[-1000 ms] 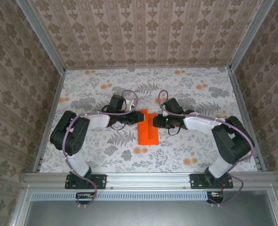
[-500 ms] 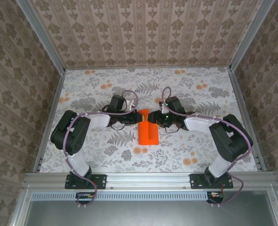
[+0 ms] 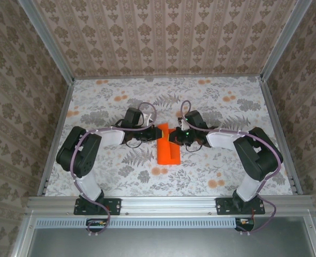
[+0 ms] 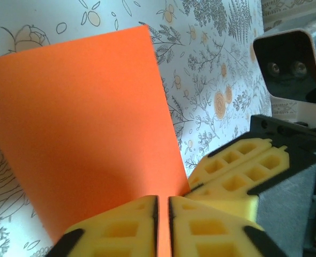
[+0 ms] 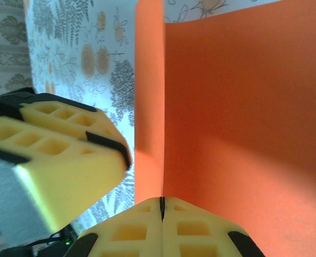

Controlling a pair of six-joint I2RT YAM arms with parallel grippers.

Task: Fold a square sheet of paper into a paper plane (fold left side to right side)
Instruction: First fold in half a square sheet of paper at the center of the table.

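Since 1 s ago the R gripper (image 3: 172, 137), black w/ yellow foam pads, has slid in over the far end of the thin bright orange paper sheet (image 3: 167, 152) & clamped. The matching L gripper (image 3: 155, 134) has hardly shifted; sheet in same spot.

Near end of sheet lies flat on the floral-print table (image 3: 110, 101), mid-table between the two arms, long axis running near-to-far. At its far end both grippers meet, tips nearly touching.

L wrist cam: L gripper (image 4: 163, 227) pads almost together, only a sliver of orange in the slit, but it's not pinching the sheet's edge; R pads (image 4: 238, 174) sit just beside. R wrist cam: R gripper (image 5: 162, 227) fully closed, pads meeting on a raised fold line of the sheet.

Top view: jaws too small to read, far tip of sheet partly covered by the grippers. Wrist cams cut the sheet off at frame edges, so its overall shape can't be told there.
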